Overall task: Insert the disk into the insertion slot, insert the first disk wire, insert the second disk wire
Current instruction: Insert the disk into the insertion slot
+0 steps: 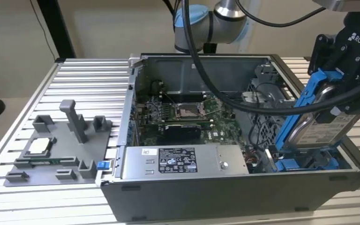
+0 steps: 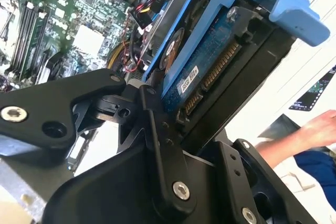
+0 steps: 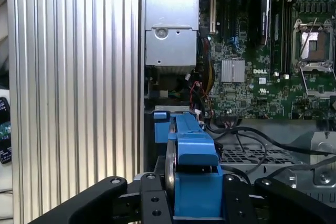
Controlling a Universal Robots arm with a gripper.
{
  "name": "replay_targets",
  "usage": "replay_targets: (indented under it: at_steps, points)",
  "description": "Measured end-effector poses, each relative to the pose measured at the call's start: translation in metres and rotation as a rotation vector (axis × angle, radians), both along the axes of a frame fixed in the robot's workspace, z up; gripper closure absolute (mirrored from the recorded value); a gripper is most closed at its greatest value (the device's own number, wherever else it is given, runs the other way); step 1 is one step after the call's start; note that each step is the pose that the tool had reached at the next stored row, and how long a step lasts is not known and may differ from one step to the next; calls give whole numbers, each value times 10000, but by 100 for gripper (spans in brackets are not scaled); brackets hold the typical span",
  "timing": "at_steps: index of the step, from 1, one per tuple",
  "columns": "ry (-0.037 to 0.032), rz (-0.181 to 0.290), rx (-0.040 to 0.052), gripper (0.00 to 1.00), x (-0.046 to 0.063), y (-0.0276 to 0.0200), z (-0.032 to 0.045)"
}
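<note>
My gripper (image 1: 337, 89) is shut on the disk (image 1: 318, 126), a silver drive in a bright blue frame. It holds the disk tilted steeply over the front corner of the open computer case, on the exterior view's right. The disk's lower end hangs just above the insertion slot (image 1: 294, 165), a grey bay with blue plastic in it; contact cannot be judged. In the second wrist view the disk (image 2: 210, 51) shows its connector edge between the black fingers (image 2: 157, 145). In the first wrist view the blue frame (image 3: 194, 153) sits in the gripper (image 3: 195, 198). Loose wires (image 3: 202, 95) lie near the bay.
The grey power-supply box (image 1: 180, 161) sits along the case's front wall beside the slot. The motherboard (image 1: 186, 112) fills the case floor. Thick black arm cables (image 1: 230, 101) drape across the case. A grey fixture (image 1: 55, 147) stands on the ribbed table (image 1: 86, 77). A person's hand (image 2: 315, 127) is nearby.
</note>
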State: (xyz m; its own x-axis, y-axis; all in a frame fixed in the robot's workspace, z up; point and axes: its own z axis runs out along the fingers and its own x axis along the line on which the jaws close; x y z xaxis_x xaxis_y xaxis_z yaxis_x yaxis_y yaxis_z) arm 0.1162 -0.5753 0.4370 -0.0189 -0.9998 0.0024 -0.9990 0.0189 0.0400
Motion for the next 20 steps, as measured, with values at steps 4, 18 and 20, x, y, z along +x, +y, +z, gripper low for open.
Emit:
replay_targets:
  at_steps: [4, 18, 20]
  points:
    - [2, -3, -2, 100, 21, 0, -71]
    - [12, -166, -3, 100, 24, 0, -317]
    - [17, -210, -3, 100, 24, 0, -352]
